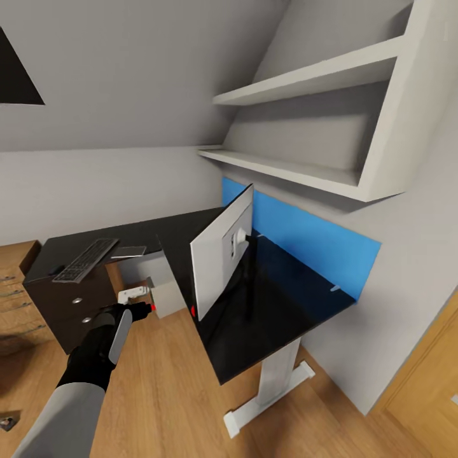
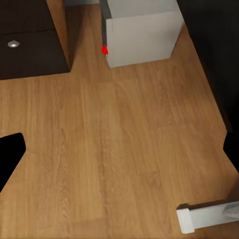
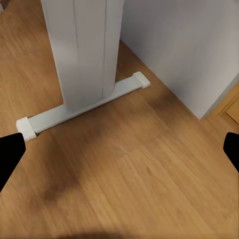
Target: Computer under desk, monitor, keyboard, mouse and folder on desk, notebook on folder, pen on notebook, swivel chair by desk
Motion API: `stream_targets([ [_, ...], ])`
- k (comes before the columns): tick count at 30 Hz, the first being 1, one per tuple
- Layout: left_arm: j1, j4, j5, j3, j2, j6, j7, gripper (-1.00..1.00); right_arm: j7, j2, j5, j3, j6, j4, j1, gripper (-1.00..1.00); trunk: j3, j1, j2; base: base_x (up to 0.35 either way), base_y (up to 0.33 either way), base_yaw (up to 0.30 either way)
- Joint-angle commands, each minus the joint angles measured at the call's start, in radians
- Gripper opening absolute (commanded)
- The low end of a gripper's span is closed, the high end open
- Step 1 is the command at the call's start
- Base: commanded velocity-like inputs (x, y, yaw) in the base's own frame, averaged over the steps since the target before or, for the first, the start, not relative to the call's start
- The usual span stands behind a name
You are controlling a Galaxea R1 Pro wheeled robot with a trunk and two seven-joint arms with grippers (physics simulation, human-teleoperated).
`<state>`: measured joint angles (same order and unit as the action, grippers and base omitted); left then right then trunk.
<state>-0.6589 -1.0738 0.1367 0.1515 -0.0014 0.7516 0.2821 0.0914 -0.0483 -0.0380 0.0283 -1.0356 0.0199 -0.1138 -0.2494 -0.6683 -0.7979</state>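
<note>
The monitor (image 1: pixel 222 254) stands on the black desk (image 1: pixel 286 299) with its pale back towards me. On the desk's left wing lies the keyboard (image 1: pixel 86 259), and beside it a thin grey rectangle (image 1: pixel 129 252) that looks like the notebook. Under the desk sits the light grey computer (image 1: pixel 166 299) (image 2: pixel 142 37), its red dot facing out. My left gripper (image 1: pixel 141 308) (image 2: pixel 119 152) hangs open over the floor just in front of the computer. My right gripper (image 3: pixel 119 152) is open and empty above the floor by the desk's white leg (image 3: pixel 84 50). The folder, pen and swivel chair are out of view.
A black drawer unit (image 1: pixel 70 305) (image 2: pixel 30 40) stands left of the computer. The white leg's foot (image 1: pixel 267 394) (image 3: pixel 79 107) rests on the wooden floor. A blue panel (image 1: pixel 305 242) backs the desk and white shelves (image 1: pixel 305 172) hang above it. A light wooden chest (image 1: pixel 13 286) is at far left.
</note>
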Motion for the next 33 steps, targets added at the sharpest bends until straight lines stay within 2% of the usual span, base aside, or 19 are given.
stream_targets([
  [1, -0.001, -0.001, 0.011, 0.0, 0.0, 0.003, 0.008, 1.0, 0.002, 0.0, -0.003, 0.004, -0.004, 0.002, -0.001, 1.0, -0.001, 0.0, -0.001, 0.0, 0.041, -0.032],
  [12, -0.001, 0.003, 0.012, 0.002, 0.006, 0.003, 0.01, 1.0, 0.001, 0.0, -0.003, 0.004, -0.008, 0.003, -0.001, 1.0, 0.01, 0.0, -0.001, 0.0, 0.007, -0.151],
  [18, -0.001, 0.004, 0.013, 0.002, 0.019, 0.002, 0.008, 1.0, -0.002, 0.001, -0.001, 0.004, -0.012, 0.003, 0.006, 1.0, 0.017, 0.0, -0.001, 0.008, 0.007, -0.174],
  [27, -0.001, 0.017, 0.016, 0.002, 0.022, -0.002, 0.003, 1.0, -0.004, 0.001, 0.0, 0.004, -0.012, 0.003, 0.009, 1.0, 0.022, 0.0, -0.001, 0.204, 0.14, -0.081],
  [30, -0.001, 0.048, 0.016, 0.002, 0.021, -0.03, 0.002, 1.0, -0.003, 0.001, 0.0, 0.004, -0.012, 0.003, 0.009, 1.0, 0.022, 0.0, -0.001, 0.283, 0.129, -0.009],
  [33, -0.001, 0.1, 0.017, 0.002, 0.021, -0.103, -0.001, 1.0, -0.001, -0.002, 0.0, 0.004, -0.012, 0.003, 0.009, 1.0, 0.022, 0.0, -0.001, 0.288, 0.072, -0.003],
])
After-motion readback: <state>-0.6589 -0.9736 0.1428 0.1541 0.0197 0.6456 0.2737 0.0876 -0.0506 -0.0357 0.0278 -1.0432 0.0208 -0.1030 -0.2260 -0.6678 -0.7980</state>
